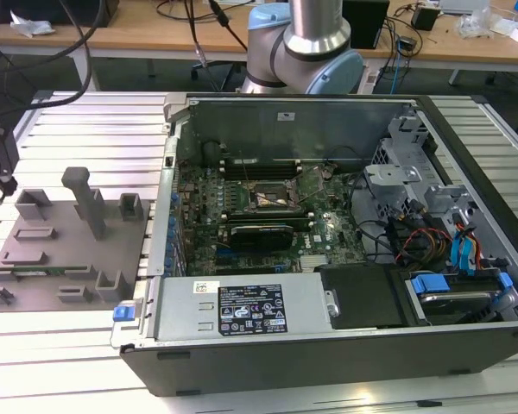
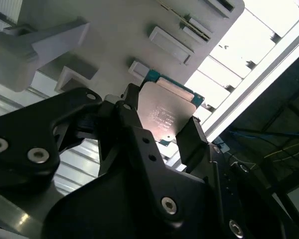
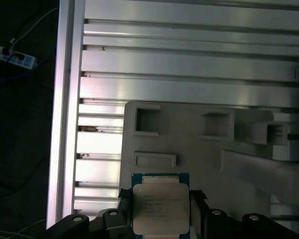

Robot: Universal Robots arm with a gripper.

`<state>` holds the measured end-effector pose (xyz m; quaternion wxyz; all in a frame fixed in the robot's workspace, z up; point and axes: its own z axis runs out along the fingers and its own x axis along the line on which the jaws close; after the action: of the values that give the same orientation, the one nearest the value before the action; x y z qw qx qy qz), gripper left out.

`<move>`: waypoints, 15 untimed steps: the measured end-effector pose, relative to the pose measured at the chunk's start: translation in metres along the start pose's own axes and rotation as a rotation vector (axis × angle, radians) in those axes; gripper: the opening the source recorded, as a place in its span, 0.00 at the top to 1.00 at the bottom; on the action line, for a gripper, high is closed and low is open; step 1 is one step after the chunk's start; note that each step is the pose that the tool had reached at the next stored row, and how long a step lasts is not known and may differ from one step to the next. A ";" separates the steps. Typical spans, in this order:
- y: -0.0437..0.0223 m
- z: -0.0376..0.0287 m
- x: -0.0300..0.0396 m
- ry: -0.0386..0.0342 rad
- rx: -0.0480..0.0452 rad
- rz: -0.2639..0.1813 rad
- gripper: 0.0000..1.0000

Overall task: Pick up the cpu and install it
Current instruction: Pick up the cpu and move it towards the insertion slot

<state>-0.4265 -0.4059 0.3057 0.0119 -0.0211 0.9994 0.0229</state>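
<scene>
my gripper clamped on the cpu by opposite edges, above the grey fixture plate, raised blocks and tall post close, slotted table open past plate edge, computer case well apart

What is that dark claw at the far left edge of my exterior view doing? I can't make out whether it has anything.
Observer: In both wrist views the claw is shut on the cpu, with one finger on each of two opposite sides.
Operator: Which way is the chip facing?
Observer: Its pale metal top faces both wrist cameras, and a thin blue-green rim shows around it.
Operator: And what's behind it?
Observer: The grey fixture plate. In the first wrist view the cpu is seen against that plate, near its edge, beside a shallow rectangular pocket.
</scene>
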 end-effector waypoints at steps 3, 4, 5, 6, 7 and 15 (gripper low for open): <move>0.0006 -0.0073 -0.0002 -0.0001 0.0001 0.000 0.45; 0.0007 -0.0090 -0.0002 -0.0001 0.0001 0.000 0.45; 0.0009 -0.0106 -0.0003 -0.0002 0.0001 0.000 0.45; 0.0010 -0.0121 -0.0003 -0.0002 0.0001 0.000 0.45; 0.0012 -0.0144 -0.0004 -0.0002 0.0001 0.000 0.45; 0.0028 -0.0334 -0.0008 -0.0002 0.0000 0.000 0.45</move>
<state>-0.4266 -0.4047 0.3392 0.0119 -0.0210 0.9994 0.0229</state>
